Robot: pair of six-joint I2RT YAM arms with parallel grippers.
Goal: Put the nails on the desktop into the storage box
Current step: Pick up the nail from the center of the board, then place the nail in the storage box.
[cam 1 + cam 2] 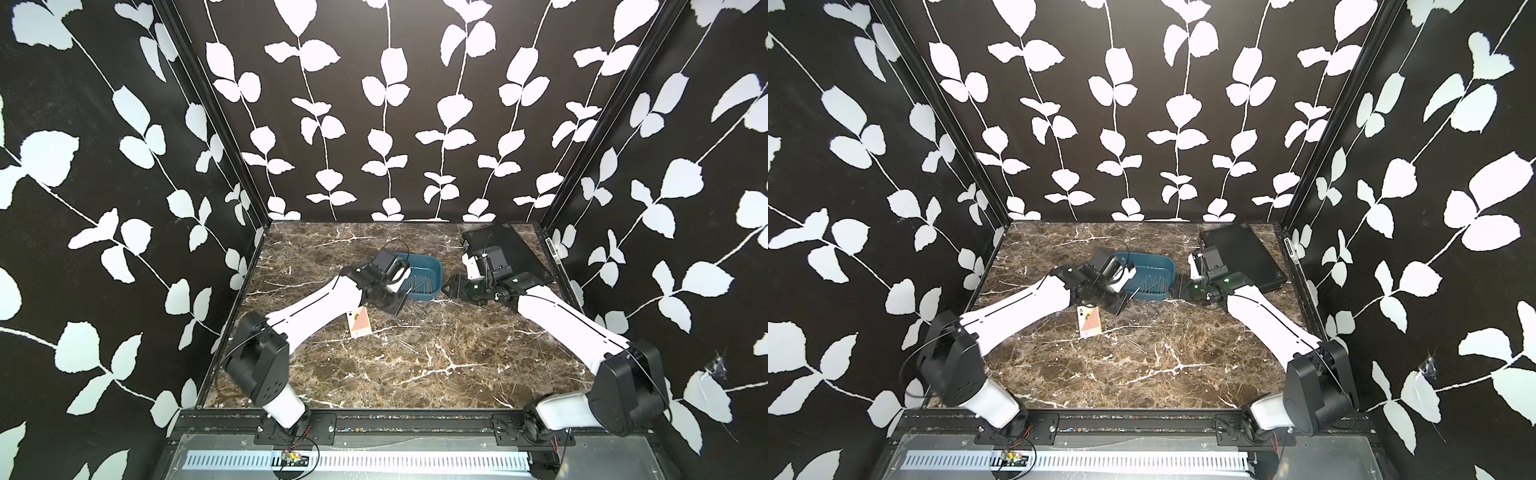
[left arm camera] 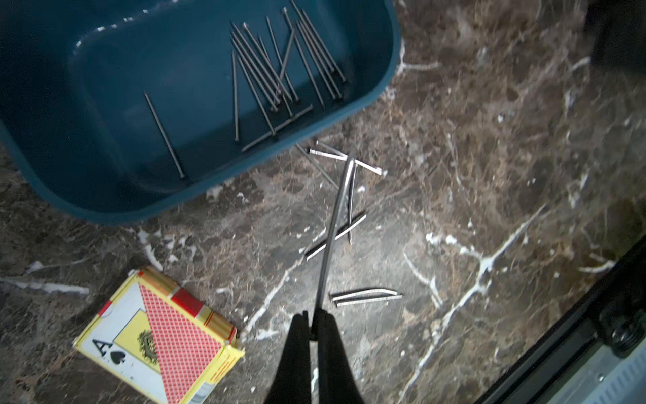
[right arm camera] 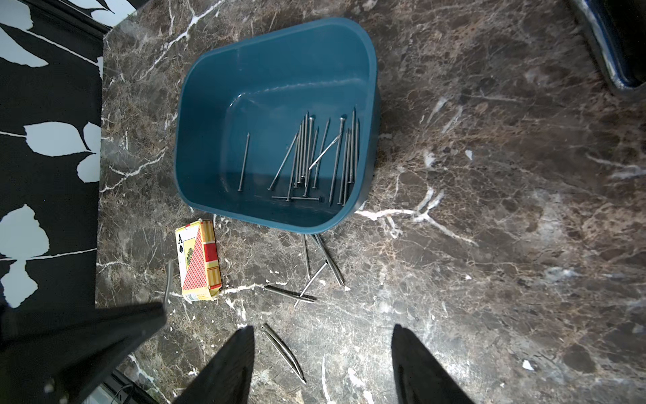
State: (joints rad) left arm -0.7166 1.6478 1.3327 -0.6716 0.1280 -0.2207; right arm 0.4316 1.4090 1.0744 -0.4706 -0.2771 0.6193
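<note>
The teal storage box [image 1: 432,266] [image 1: 1165,264] stands on the marble desktop [image 1: 415,374], with several nails [image 2: 279,63] [image 3: 314,157] lying inside. More nails [image 2: 365,297] [image 3: 307,280] are scattered on the desktop by its near wall. My left gripper [image 2: 312,320] [image 1: 398,306] hovers at the box's near left corner, shut on one nail [image 2: 335,227] that sticks out past its tips. My right gripper [image 3: 322,328] [image 1: 451,286] stands open just right of the box, above the desktop, and a pair of nails [image 3: 283,349] lies beside one finger.
A yellow and red playing-card box [image 1: 359,324] [image 3: 199,260] lies under my left forearm. A flat black case [image 1: 507,249] sits at the back right corner. Patterned walls close in three sides.
</note>
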